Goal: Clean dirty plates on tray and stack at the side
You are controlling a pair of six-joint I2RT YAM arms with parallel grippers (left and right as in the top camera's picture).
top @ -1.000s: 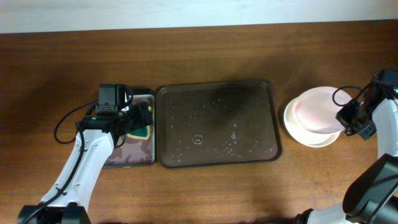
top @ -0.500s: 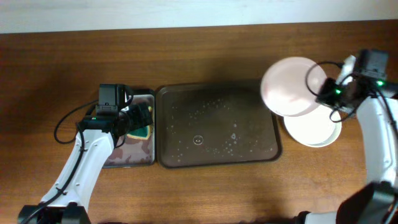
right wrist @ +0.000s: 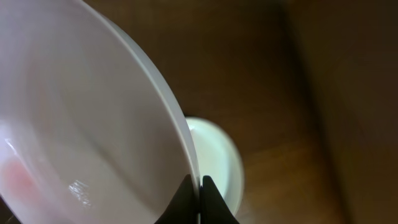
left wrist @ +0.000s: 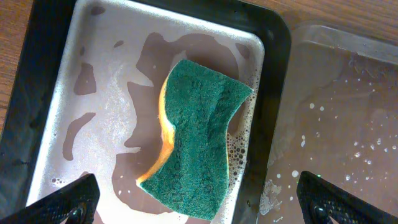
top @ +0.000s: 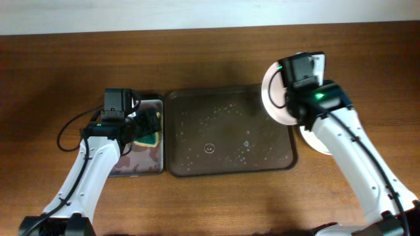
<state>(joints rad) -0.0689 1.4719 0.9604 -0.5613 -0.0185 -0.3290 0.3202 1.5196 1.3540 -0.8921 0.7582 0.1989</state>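
Our right gripper (right wrist: 199, 188) is clamped on the rim of a white plate (top: 273, 98). The plate hangs tilted over the far right corner of the brown tray (top: 197, 141). Being round, it has no long axis. Our left gripper (top: 149, 126), jaws spread and empty, hovers over the green sponge (left wrist: 199, 146) in the grey metal tray (left wrist: 93, 74), well left of the plate. We judge the left arm is nearer for wiping.
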